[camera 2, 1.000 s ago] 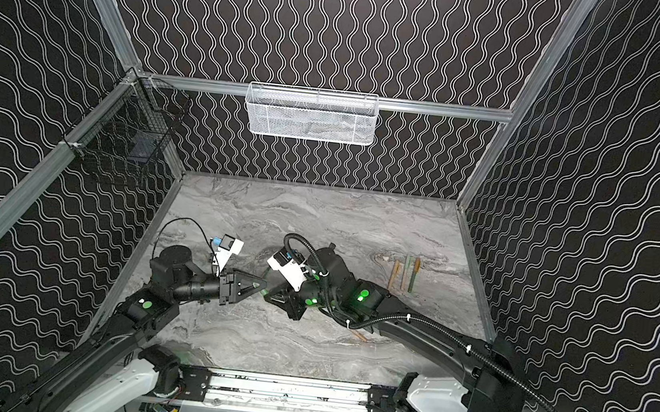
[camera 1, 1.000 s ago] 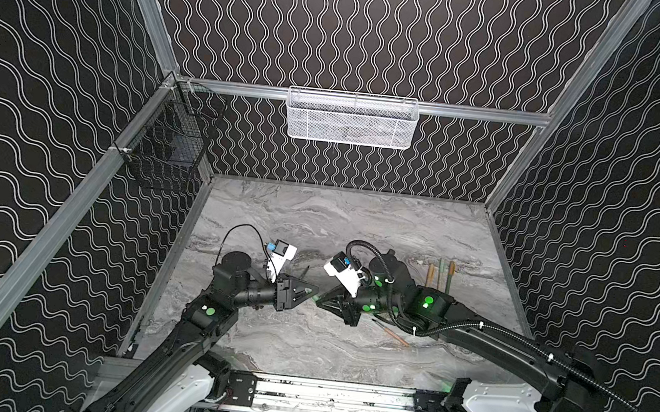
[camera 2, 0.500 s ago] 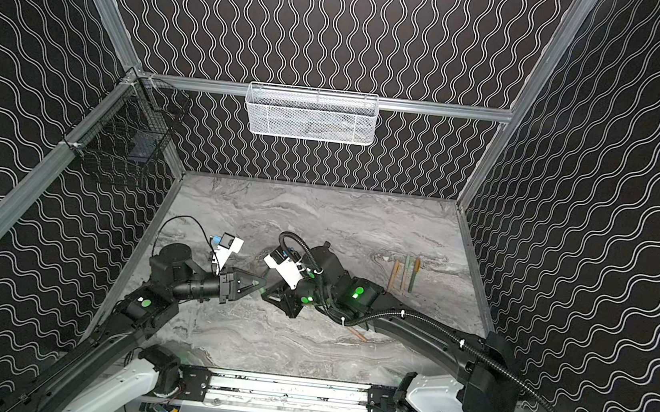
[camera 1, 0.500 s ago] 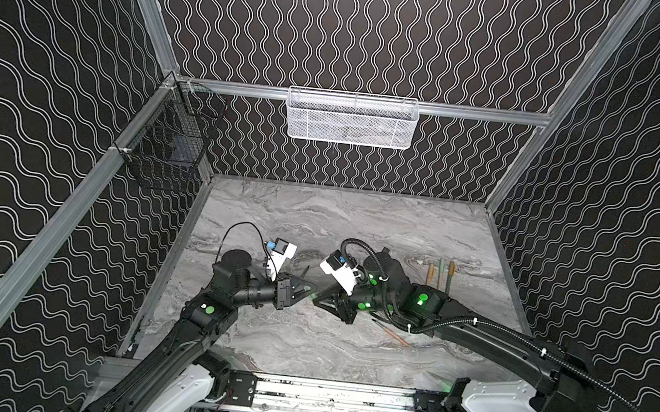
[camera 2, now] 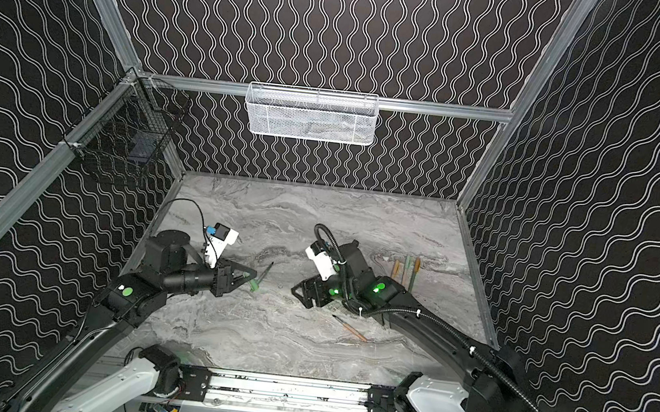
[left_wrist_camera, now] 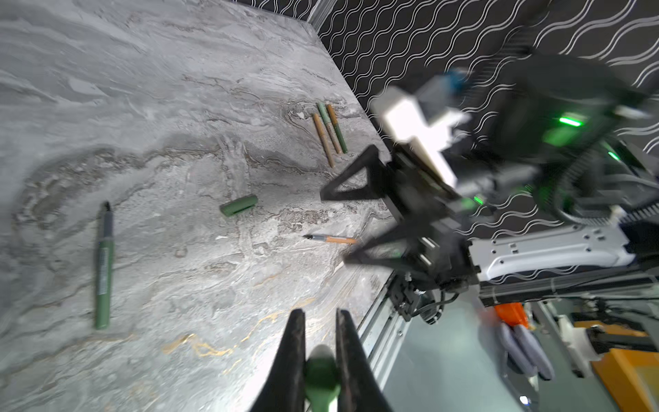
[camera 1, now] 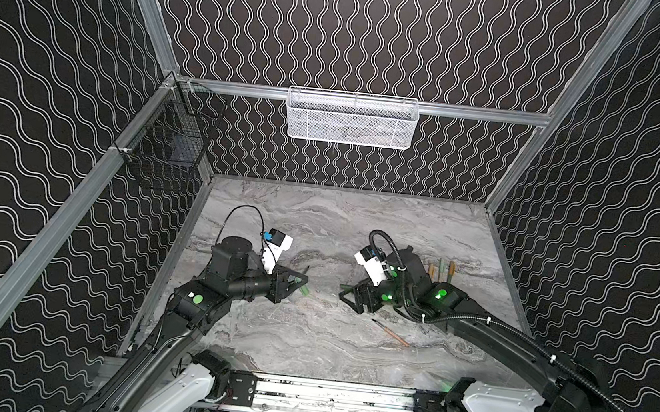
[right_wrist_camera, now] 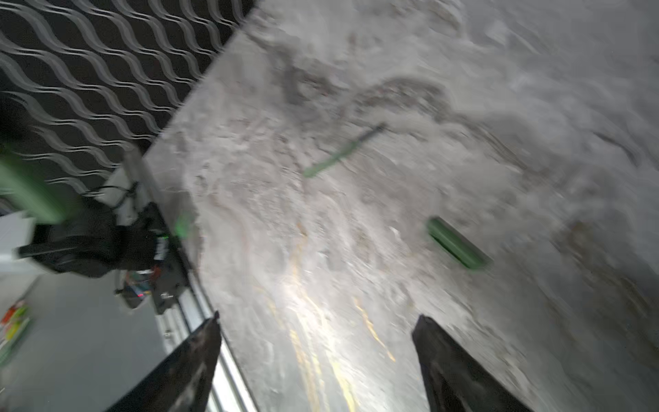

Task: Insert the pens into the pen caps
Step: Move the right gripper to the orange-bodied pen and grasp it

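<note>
My left gripper (camera 1: 302, 283) (left_wrist_camera: 320, 312) is shut on a short green tube (left_wrist_camera: 321, 371) (camera 1: 303, 288), seemingly a pen cap. My right gripper (camera 1: 345, 300) (right_wrist_camera: 318, 317) stands wide open and empty, a hand's width to its right. A loose green pen cap (left_wrist_camera: 239, 206) (right_wrist_camera: 456, 242) lies on the table just beyond the right fingers. An uncapped green pen (left_wrist_camera: 103, 264) (camera 2: 267, 271) lies behind the left gripper. An uncapped orange pen (camera 1: 390, 332) (left_wrist_camera: 333, 239) lies in front of the right arm. Three capped pens (camera 1: 440, 271) (left_wrist_camera: 330, 135) lie side by side at the right.
A white mesh basket (camera 1: 350, 119) hangs on the back wall and a black wire basket (camera 1: 167, 148) on the left wall. Patterned walls close in the marble table (camera 1: 304, 350) on three sides. The arms' metal rail (camera 1: 333, 395) runs along the front edge.
The two grippers met at the middle. The right one has opened and pulled back to the right. The left one closed further and keeps the green tube.
</note>
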Action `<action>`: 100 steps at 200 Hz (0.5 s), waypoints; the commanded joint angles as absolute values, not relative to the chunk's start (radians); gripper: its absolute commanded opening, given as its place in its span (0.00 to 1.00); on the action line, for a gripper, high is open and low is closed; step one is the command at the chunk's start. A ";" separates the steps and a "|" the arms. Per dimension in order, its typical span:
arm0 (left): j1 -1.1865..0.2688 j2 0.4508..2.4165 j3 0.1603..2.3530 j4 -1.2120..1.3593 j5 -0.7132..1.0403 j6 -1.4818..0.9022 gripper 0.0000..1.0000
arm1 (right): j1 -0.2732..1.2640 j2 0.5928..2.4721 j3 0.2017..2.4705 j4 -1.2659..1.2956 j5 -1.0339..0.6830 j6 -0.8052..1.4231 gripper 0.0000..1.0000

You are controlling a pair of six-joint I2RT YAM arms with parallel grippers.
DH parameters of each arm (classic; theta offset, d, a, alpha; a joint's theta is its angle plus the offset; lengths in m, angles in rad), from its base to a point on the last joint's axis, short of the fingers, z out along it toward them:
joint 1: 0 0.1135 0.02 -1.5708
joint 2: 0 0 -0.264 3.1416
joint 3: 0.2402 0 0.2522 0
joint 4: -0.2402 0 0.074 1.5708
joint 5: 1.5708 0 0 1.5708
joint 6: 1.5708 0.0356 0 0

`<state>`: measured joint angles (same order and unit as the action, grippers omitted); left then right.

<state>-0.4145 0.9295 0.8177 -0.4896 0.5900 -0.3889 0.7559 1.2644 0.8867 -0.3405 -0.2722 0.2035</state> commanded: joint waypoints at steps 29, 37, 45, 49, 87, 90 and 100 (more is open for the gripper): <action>-0.414 0.887 0.843 -0.601 0.576 -0.276 0.00 | 0.703 1.352 0.881 -0.634 -0.065 0.250 0.90; -0.414 0.880 0.838 -0.595 0.584 -0.276 0.00 | 0.703 1.373 0.876 -0.658 -0.050 0.257 0.90; -0.414 0.878 0.833 -0.586 0.589 -0.273 0.00 | 0.704 1.394 0.873 -0.680 -0.035 0.271 0.90; -0.414 0.880 0.830 -0.582 0.593 -0.272 0.00 | 0.703 1.403 0.872 -0.686 -0.034 0.279 0.91; -0.413 0.903 0.821 -0.568 0.606 -0.270 0.00 | 0.732 1.475 0.880 -0.740 -0.004 0.340 0.90; -0.413 0.903 0.820 -0.566 0.607 -0.270 0.00 | 0.735 1.479 0.880 -0.745 0.004 0.346 0.90; -0.411 0.904 0.816 -0.562 0.611 -0.270 0.00 | 0.741 1.489 0.878 -0.762 0.038 0.368 0.89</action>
